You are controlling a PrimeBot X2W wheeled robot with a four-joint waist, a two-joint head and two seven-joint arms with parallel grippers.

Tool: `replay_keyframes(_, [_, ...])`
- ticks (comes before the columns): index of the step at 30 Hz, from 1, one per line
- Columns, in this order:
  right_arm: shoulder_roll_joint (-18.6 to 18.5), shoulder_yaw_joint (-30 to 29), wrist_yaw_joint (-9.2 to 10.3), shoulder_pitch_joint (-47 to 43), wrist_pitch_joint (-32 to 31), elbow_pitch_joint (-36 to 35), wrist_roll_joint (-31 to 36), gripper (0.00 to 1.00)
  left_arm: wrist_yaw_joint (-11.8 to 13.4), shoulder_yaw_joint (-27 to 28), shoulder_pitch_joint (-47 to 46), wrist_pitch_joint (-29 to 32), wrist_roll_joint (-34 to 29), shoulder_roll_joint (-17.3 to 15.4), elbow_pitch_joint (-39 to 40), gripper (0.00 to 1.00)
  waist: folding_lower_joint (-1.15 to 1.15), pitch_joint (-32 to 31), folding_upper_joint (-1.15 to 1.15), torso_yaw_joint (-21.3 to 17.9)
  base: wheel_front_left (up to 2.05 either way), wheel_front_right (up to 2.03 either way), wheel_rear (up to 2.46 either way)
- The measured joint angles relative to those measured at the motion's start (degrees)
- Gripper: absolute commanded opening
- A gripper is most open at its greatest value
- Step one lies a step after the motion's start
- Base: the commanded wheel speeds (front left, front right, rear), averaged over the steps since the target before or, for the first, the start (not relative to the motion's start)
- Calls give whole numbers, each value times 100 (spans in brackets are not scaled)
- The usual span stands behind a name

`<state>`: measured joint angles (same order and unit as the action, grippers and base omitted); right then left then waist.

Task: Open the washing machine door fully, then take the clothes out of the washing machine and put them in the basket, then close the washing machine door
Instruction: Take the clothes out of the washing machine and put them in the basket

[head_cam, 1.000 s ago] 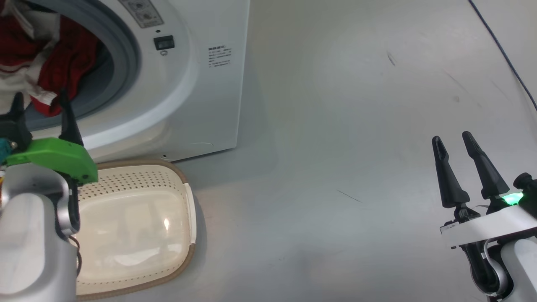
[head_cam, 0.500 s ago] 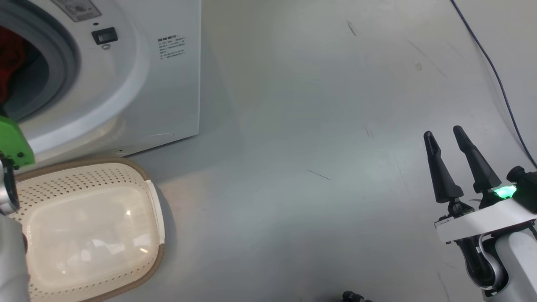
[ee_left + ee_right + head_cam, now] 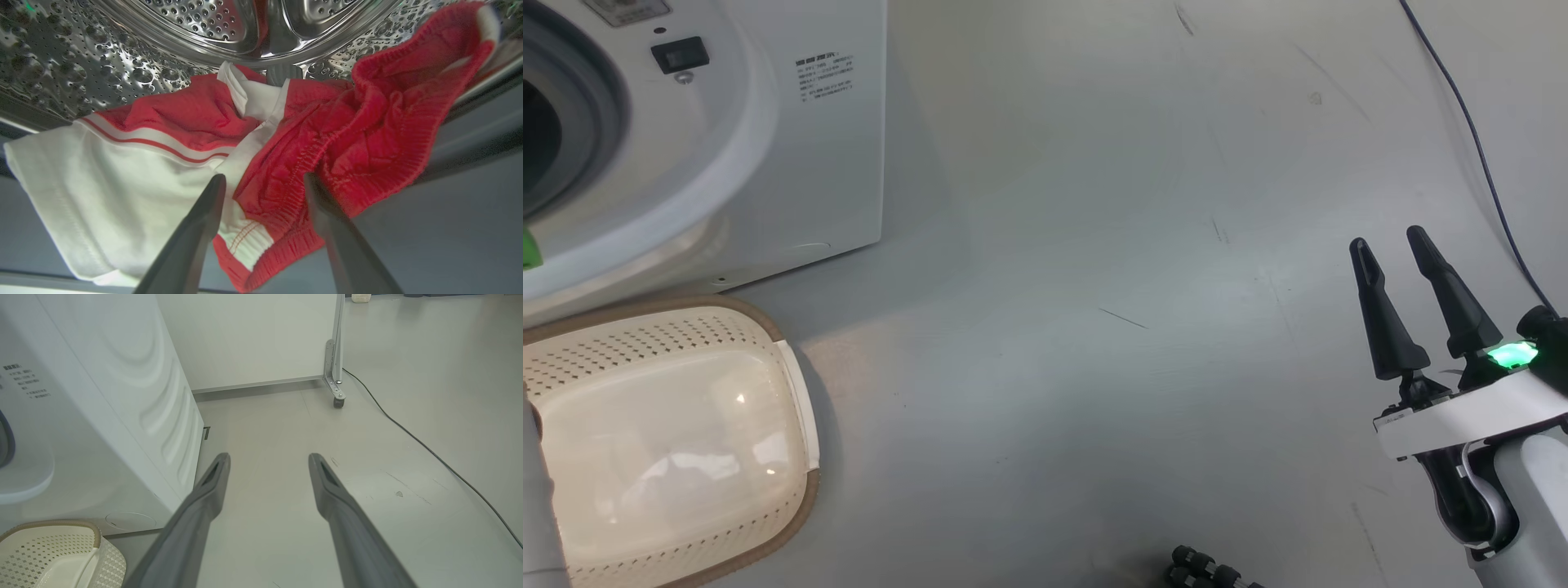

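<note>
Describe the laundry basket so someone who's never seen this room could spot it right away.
Look for the big white washing machine on the grey floor. On the floor just in front of its round opening sits the basket. It is the cream plastic tub with perforated sides and a brown rim.

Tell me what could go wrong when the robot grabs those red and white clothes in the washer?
1. The open left gripper straddles one red fold of the clothes. It might pinch only that piece, leaving the white cloth behind or dragging it onto the floor.
2. The basket sits low in front of the washing machine, so dangling cloth could miss its rim.
</note>
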<state>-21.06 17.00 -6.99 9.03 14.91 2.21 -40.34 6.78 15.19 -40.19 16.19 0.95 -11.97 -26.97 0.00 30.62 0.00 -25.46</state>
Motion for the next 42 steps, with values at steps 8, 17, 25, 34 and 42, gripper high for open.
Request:
replay_keyframes(8, [-15, 0, 0, 131, 0, 1, -59, 100, 0, 270, -263, 148, -132, 43, -278, 100, 0, 168, 0, -42, 0, 0, 0])
replay_keyframes(17, [-15, 9, 0, 226, 0, 29, -99, 100, 0, 310, -503, 188, -305, 102, -537, 100, 0, 275, 0, -79, 0, 0, 0])
replay_keyframes(25, [-23, 20, 0, 266, 0, 29, -99, 100, 52, 265, -681, 197, -309, 140, -754, 75, 0, 317, 0, -77, 0, 0, 0])
replay_keyframes(34, [-22, 14, 0, 348, 0, 36, -98, 100, 45, 110, -823, 27, -308, 186, -1002, 0, 0, 303, 0, -60, 0, 0, 0])
replay_keyframes(42, [-14, -33, 0, 348, 0, 67, -73, 100, -191, -56, -822, -356, -308, 194, -1313, 0, 0, 141, 0, 31, 0, 0, 0])
